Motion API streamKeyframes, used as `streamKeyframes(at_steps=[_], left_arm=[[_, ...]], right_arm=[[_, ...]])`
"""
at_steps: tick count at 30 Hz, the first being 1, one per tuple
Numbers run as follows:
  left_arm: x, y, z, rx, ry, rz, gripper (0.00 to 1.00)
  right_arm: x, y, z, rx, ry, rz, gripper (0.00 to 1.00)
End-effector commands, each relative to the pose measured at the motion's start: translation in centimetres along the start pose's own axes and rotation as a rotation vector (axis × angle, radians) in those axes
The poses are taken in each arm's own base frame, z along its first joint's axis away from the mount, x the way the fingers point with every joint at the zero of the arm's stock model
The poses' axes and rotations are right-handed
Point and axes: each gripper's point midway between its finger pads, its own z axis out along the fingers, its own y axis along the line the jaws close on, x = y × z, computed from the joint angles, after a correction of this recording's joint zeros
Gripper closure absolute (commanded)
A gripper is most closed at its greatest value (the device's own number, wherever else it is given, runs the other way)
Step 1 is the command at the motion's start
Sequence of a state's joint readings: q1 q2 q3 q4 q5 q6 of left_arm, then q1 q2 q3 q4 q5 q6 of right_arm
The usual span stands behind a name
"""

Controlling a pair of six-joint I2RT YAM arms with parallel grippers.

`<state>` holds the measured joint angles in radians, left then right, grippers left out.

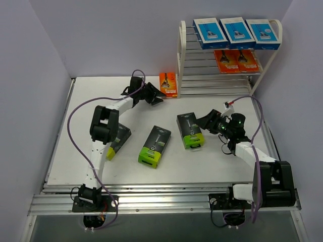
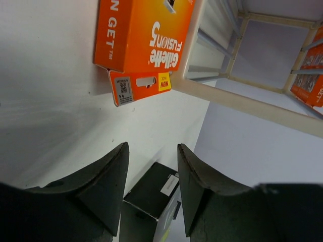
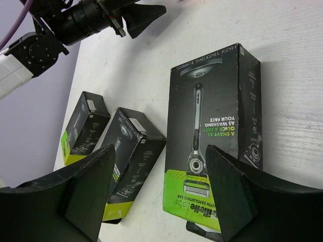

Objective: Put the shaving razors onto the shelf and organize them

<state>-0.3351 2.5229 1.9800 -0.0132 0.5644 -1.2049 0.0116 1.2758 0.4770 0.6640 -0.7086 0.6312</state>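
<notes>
The shelf [image 1: 185,60] stands at the back right. Three blue-and-white razor packs [image 1: 237,31] lie across its top tier and two orange ones [image 1: 236,60] on the tier below. A third orange pack [image 1: 168,83] [image 2: 146,30] stands on the table against the shelf's left side. My left gripper [image 1: 157,98] [image 2: 151,146] is just short of it, open and empty. Three black packs with lime ends lie on the table [image 1: 117,141] [image 1: 155,146] [image 1: 190,131]. My right gripper [image 1: 203,121] [image 3: 161,147] hangs open over the lime end of the nearest one [image 3: 212,126], not touching it.
The shelf's cream frame [image 2: 252,103] runs close to the right of the left gripper. Grey walls enclose the table on the left, back and right. A purple cable [image 1: 75,116] loops off the left arm. The left arm [image 3: 75,20] shows at the top of the right wrist view.
</notes>
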Motion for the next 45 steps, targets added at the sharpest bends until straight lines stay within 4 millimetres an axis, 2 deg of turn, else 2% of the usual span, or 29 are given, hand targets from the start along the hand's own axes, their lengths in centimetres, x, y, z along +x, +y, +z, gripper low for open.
streamKeyframes(at_steps=[1, 10, 19, 25, 28, 29, 32, 36, 37, 42, 45], left_arm=[[-1.5, -1.4, 0.7, 0.041, -0.060, -0.005, 0.48], [-2.9, 0.1, 1.7, -0.007, -0.126, -0.067, 0.51], [-4.6, -0.5, 2.5, 0.007, -0.192, -0.072, 0.53], [-4.6, 1.1, 3.3, -0.040, -0.182, -0.084, 0.54], [-4.5, 2.0, 3.5, -0.055, -0.182, -0.086, 0.59], [-4.3, 2.3, 3.5, -0.060, -0.180, -0.091, 0.63], [-4.0, 2.4, 3.6, -0.053, -0.175, -0.092, 0.68], [-3.8, 2.7, 3.6, -0.055, -0.174, -0.098, 0.84], [-3.7, 2.7, 3.5, -0.055, -0.170, -0.101, 0.85], [-4.1, 1.4, 2.7, -0.040, -0.180, -0.089, 0.97], [-4.3, 0.3, 1.5, -0.032, -0.187, -0.077, 0.98]], right_arm=[[-0.9, 1.0, 0.0, -0.054, -0.027, -0.027, 0.32], [-1.7, -0.4, -0.2, -0.027, -0.053, 0.004, 0.33], [-1.6, -1.1, -0.2, -0.017, -0.059, 0.016, 0.33], [-1.6, -1.7, -0.2, -0.004, -0.059, 0.026, 0.35], [-1.6, -1.8, -0.3, 0.000, -0.061, 0.029, 0.36], [-1.5, -1.8, -0.3, 0.001, -0.060, 0.030, 0.36], [-1.6, -1.9, -0.3, 0.003, -0.061, 0.031, 0.36], [-1.5, -2.2, -0.3, 0.010, -0.059, 0.036, 0.37], [-1.5, -2.2, -0.3, 0.012, -0.057, 0.036, 0.37], [-1.5, -1.9, -0.4, 0.003, -0.054, 0.035, 0.37], [-1.5, -1.7, -0.6, 0.004, -0.053, 0.035, 0.37]])
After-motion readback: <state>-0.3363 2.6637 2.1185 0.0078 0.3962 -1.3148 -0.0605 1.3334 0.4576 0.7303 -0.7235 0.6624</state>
